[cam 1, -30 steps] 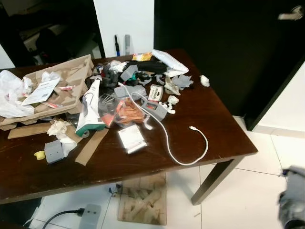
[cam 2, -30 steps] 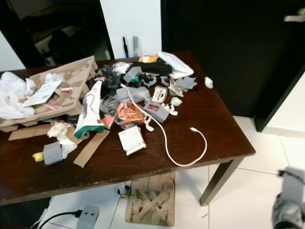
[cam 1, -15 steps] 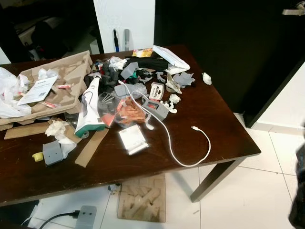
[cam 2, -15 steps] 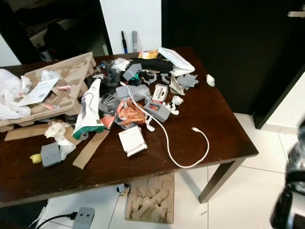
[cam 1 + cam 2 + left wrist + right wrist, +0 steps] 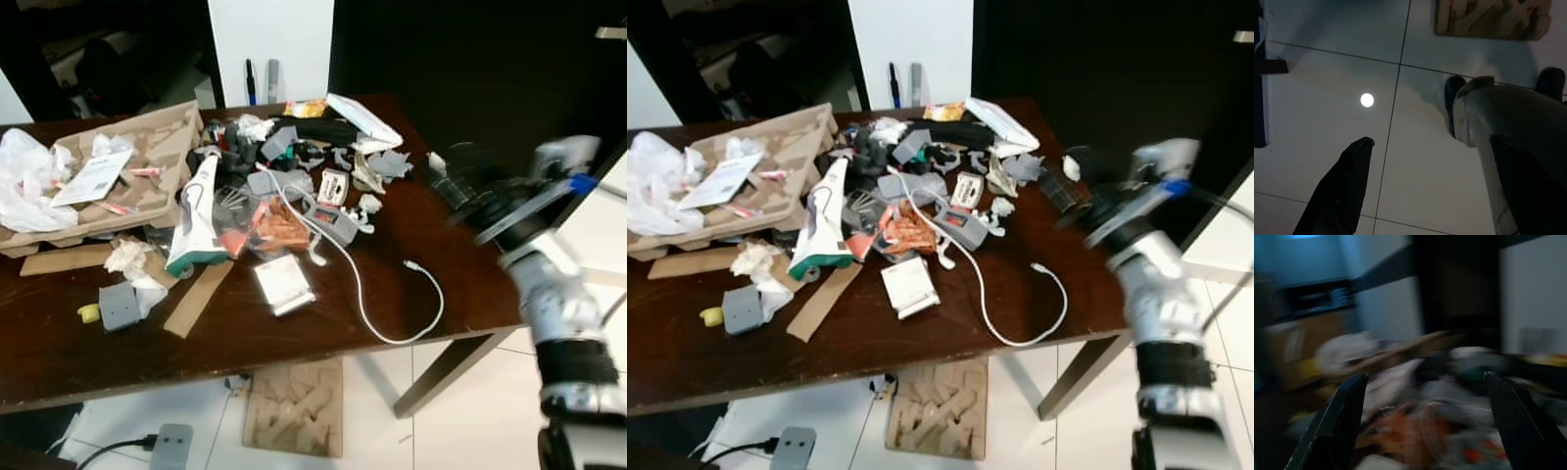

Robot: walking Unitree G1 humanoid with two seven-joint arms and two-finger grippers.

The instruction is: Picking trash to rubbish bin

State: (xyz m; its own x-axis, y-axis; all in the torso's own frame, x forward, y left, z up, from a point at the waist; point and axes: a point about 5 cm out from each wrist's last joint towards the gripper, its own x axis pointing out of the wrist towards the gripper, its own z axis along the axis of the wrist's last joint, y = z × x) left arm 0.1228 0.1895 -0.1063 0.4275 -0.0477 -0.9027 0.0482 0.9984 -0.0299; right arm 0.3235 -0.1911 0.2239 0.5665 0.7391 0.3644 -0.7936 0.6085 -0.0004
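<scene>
Dark wood table [image 5: 460,264] | print illegible | right gripper [image 5: 1425,426] spread | left gripper [image 5: 1440,196] spread

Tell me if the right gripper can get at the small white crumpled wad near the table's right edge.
Probably yes: the right gripper, fingers open, hovers well above the level of the white wad, with nothing between them, though blur hides the exact gap.

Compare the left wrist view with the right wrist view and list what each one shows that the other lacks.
The left wrist view looks down at the tiled floor with a bright round light reflection, a cardboard insert lying on the tiles, and the robot's own leg. The right wrist view, heavily blurred, looks across the cluttered table at the trash pile and a white plastic bag. Shared: each view has its own gripper's two black fingers spread apart, left gripper and right gripper, both holding nothing.
</scene>
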